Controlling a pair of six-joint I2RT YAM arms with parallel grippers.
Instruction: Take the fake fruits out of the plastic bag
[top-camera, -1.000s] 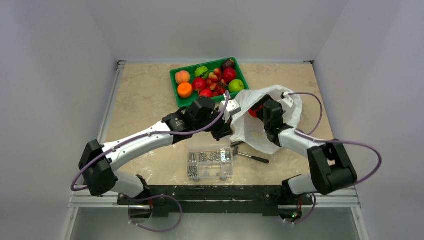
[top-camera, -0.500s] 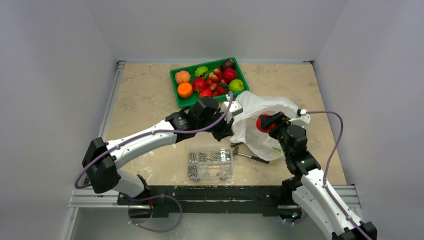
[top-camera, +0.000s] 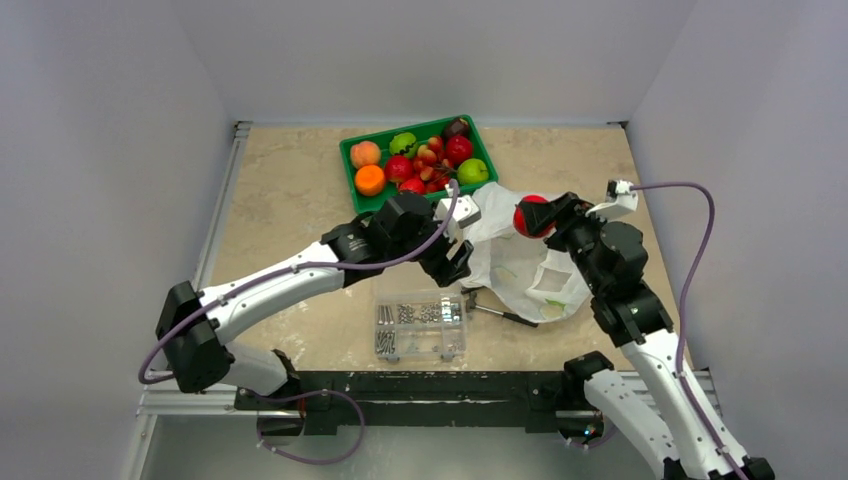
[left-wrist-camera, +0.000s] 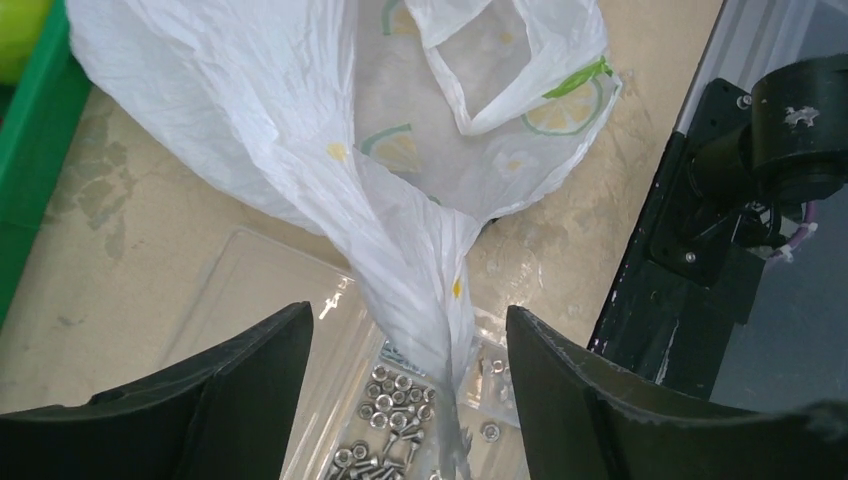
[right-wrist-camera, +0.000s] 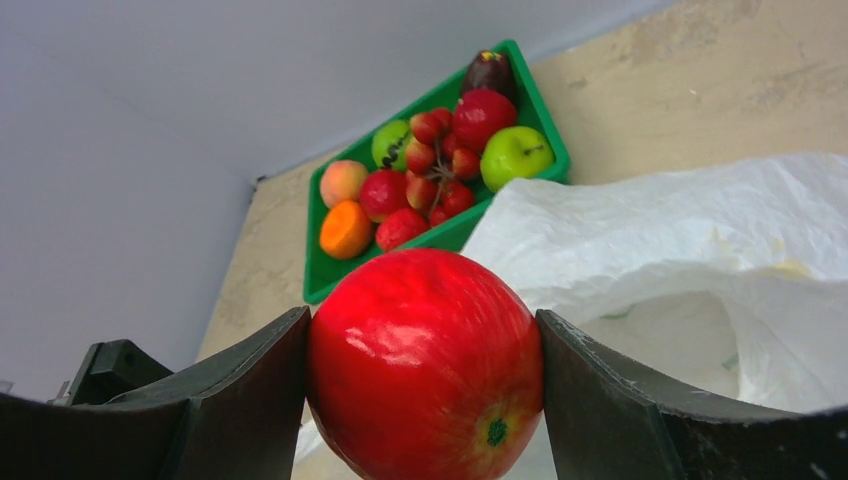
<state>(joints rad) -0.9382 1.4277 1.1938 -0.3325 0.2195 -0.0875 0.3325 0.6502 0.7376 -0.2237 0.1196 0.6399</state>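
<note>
A glossy red apple (top-camera: 527, 218) (right-wrist-camera: 425, 360), one of the fake fruits, hangs above the bag's far edge with my right gripper (top-camera: 538, 214) (right-wrist-camera: 425, 395) shut on it. The plastic bag (top-camera: 520, 268) (left-wrist-camera: 300, 120) (right-wrist-camera: 650, 230), white with lemon prints, lies slumped on the table below it. My left gripper (top-camera: 458, 268) (left-wrist-camera: 410, 400) stands open at the bag's left side. A twisted strand of the bag runs between its jaws without touching either one. Whether more fruit lies inside the bag is hidden.
A green tray (top-camera: 348, 178) (right-wrist-camera: 312, 270) at the back holds several fruits. A clear box of screws (top-camera: 420, 325) (left-wrist-camera: 395, 445) sits under my left gripper. A black-handled tool (top-camera: 505, 317) lies beside the box. The right arm's base (left-wrist-camera: 760, 190) stands close by.
My left gripper has opened and let go of the bag, which has sagged. My right gripper has lifted the red apple up out of the bag and toward the back.
</note>
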